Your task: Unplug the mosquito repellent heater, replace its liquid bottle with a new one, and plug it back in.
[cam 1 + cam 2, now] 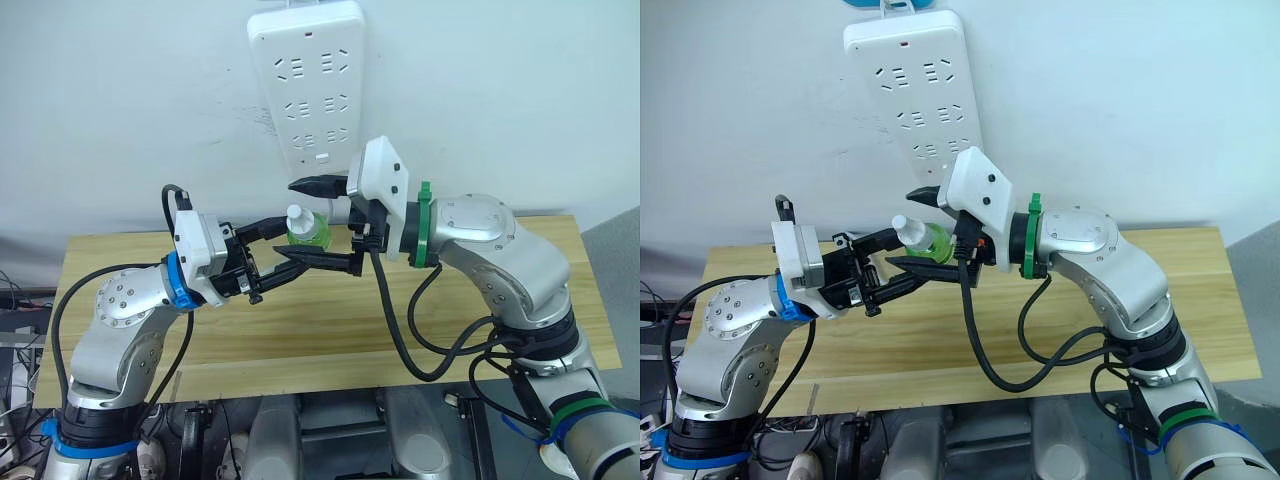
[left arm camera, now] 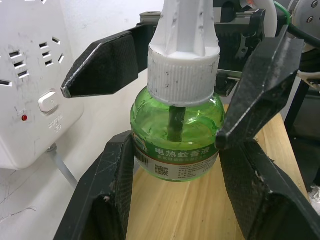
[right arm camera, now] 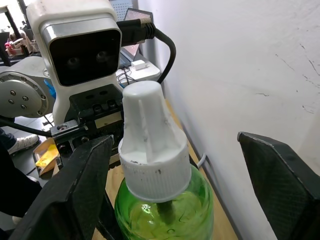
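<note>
While the long white plastic power strip (image 1: 308, 88) is hanging on the pale wall just behind and above both pincers, its rows of sockets and its small rocker switch are facing outward, and a thin whitish cord (image 2: 64, 167) is trailing from its lower end. Beneath the arms a light wooden tabletop (image 1: 330, 325) is stretching out, with black cables (image 1: 410, 330) looping down from the right arm across its front edge.

Between the two pincers, the small round translucent green bottle with a whitish ribbed screw cap (image 1: 304, 227) is sitting in the left gripper (image 1: 268, 252), whose two black fingers (image 2: 107, 190) are pressing against the bottle's lower body on either side, so this pincer is clamping the bottle. Green liquid is filling the rounded body, a dark wick rod is standing upright through it under the cap, and a printed label band is wrapping the lower part. The cap is rising into a tall ridged cone, scuffed with small dark marks.

Facing it from the opposite side, the right gripper (image 1: 320, 225) is spreading wide, one black finger (image 3: 80, 185) lying beside the cap and the other well out toward the wall, neither one touching the bottle. The cap is pointing up between those spread fingers, well above the tabletop.
</note>
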### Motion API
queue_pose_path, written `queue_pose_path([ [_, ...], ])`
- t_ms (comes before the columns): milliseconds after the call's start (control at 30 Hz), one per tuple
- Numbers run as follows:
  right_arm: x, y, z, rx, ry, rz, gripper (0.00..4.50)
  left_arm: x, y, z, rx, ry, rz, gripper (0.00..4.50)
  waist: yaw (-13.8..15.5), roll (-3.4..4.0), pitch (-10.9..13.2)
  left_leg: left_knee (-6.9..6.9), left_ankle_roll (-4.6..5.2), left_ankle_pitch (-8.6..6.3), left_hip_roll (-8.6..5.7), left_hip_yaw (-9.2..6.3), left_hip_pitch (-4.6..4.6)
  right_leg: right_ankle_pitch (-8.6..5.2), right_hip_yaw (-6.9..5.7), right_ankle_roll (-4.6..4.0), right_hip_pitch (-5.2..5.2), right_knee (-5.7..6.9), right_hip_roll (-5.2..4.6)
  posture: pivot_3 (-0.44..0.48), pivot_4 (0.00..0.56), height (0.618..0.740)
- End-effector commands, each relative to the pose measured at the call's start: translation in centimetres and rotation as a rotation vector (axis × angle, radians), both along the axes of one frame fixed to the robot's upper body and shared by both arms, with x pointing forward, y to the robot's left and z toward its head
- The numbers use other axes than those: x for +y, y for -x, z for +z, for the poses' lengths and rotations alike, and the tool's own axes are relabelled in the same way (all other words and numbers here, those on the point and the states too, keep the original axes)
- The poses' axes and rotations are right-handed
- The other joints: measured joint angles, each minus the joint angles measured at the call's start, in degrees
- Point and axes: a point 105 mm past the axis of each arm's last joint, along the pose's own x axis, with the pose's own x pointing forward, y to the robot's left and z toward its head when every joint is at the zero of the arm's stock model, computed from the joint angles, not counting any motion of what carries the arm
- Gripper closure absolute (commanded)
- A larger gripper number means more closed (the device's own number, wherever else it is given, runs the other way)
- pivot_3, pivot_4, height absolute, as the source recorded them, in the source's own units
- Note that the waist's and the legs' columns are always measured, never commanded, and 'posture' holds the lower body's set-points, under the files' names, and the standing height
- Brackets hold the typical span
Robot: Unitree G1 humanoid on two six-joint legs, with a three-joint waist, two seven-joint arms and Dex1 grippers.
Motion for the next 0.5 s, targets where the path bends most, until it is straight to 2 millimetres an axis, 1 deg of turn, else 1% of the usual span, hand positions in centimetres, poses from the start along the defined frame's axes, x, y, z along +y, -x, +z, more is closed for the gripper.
queue_pose_path([
  [33,0.15,1.17,1.39,-0.06,-0.038,0.036,0.35,0.21,0.65,0.22,-0.012,-0.008,-0.015,2.31,-0.01,0.0,0.0,0.0,0.0,0.0,0.0,0.0,0.0,0.0,0.0,0.0,0.0,0.0,0.0,-0.169,0.432,0.73],
  [233,0.14,1.19,1.55,-0.06,-0.044,0.036,0.35,0.31,1.03,-0.2,0.022,-0.027,-0.04,2.31,-0.03,0.0,0.0,0.0,0.0,0.0,0.0,0.0,0.0,0.0,0.0,0.0,0.0,0.0,0.0,-0.17,0.431,0.73],
  [500,0.04,0.84,1.21,-0.066,-0.03,0.017,0.35,0.47,1.0,0.16,0.01,-0.025,-0.038,2.31,-0.03,0.0,0.0,0.0,0.0,0.0,0.0,0.0,0.0,0.0,0.0,0.0,0.0,0.0,0.0,-0.165,0.425,0.73],
])
